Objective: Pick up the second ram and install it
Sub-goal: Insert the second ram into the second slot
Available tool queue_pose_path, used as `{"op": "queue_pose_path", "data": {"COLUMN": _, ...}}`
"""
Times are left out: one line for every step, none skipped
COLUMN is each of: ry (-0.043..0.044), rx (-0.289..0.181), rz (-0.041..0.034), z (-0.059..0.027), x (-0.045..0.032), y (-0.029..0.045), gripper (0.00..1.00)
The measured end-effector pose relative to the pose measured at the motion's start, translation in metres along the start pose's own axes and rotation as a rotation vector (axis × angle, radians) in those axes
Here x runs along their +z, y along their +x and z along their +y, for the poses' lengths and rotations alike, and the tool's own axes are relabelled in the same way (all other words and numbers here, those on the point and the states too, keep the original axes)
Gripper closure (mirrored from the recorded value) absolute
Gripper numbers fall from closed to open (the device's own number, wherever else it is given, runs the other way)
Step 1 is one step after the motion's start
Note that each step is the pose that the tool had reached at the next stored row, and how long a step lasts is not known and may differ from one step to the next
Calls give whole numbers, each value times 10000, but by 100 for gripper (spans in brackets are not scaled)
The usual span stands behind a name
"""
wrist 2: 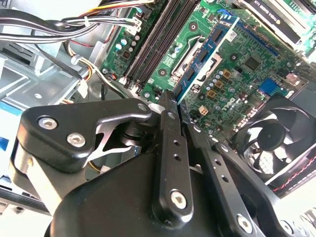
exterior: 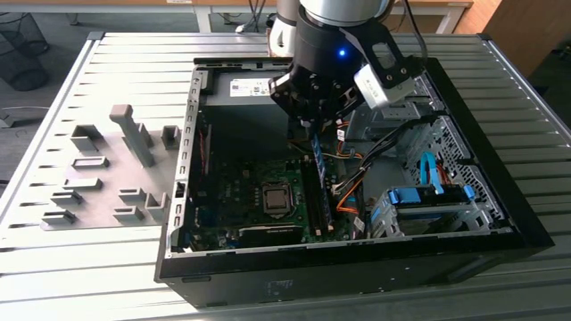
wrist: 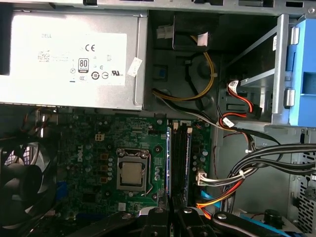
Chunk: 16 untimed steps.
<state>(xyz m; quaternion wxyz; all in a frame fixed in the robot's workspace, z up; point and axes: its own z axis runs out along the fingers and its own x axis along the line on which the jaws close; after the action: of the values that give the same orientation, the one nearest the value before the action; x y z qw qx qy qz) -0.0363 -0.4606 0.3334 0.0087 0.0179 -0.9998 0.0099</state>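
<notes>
The tool point(exterior: 314, 126) is pinching the second ram point(exterior: 319, 160) by its upper edge, fingers closed; it's looking light, stiff, fragile, hanging directly below over the slots point(exterior: 316, 200).

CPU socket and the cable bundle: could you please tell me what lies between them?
In the first wrist view, the black memory slots lie between the socket and the cables, with the ram alongside them.

2nd ram point(exterior: 320, 162): thin blue-green stick, on edge, pinched in the jaws above the motherboard, prob. unseated.
</notes>
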Motion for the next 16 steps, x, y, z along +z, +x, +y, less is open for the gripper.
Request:
{"op": "queue_pose_path", "data": {"ry": 0, "rx": 0, "rz": 0, "z": 0, "x": 3, "y": 0, "gripper": 86}}
{"op": "queue_pose_path", "data": {"ry": 2, "rx": 0, "rz": 0, "z": 0, "x": 5, "y": 0, "gripper": 86}}
{"op": "queue_pose_path", "data": {"ry": 2, "rx": 0, "rz": 1, "z": 0, "x": 6, "y": 0, "gripper": 86}}
{"op": "queue_pose_path", "data": {"ry": 1, "rx": 0, "rz": 0, "z": 0, "x": 19, "y": 0, "gripper": 86}}
{"op": "queue_pose_path", "data": {"ry": 1, "rx": 1, "rz": 0, "z": 0, "x": 30, "y": 0, "gripper": 86}}
{"op": "queue_pose_path", "data": {"ry": 0, "rx": 0, "rz": 0, "z": 0, "x": 30, "y": -1, "gripper": 86}}
{"op": "queue_pose_path", "data": {"ry": 1, "rx": 0, "rz": 0, "z": 0, "x": 30, "y": -3, "gripper": 86}}
{"op": "queue_pose_path", "data": {"ry": 0, "rx": -1, "rz": -1, "z": 0, "x": 30, "y": -7, "gripper": 86}}
{"op": "queue_pose_path", "data": {"ry": -1, "rx": -1, "rz": -1, "z": 0, "x": 31, "y": -13, "gripper": 86}}
{"op": "queue_pose_path", "data": {"ry": -1, "rx": 0, "rz": -1, "z": -1, "x": 32, "y": -20, "gripper": 86}}
{"op": "queue_pose_path", "data": {"ry": -1, "rx": -1, "rz": -1, "z": -1, "x": 32, "y": -24, "gripper": 86}}
{"op": "queue_pose_path", "data": {"ry": 0, "rx": 0, "rz": 0, "z": -1, "x": 32, "y": -24, "gripper": 86}}
{"op": "queue_pose_path", "data": {"ry": 1, "rx": 1, "rz": 1, "z": -1, "x": 32, "y": -24, "gripper": 86}}
{"op": "queue_pose_path", "data": {"ry": 2, "rx": 1, "rz": 1, "z": -1, "x": 34, "y": -24, "gripper": 86}}
{"op": "queue_pose_path", "data": {"ry": 0, "rx": 0, "rz": -1, "z": 0, "x": 38, "y": -25, "gripper": 86}}
{"op": "queue_pose_path", "data": {"ry": -2, "rx": 0, "rz": -1, "z": 0, "x": 46, "y": -25, "gripper": 86}}
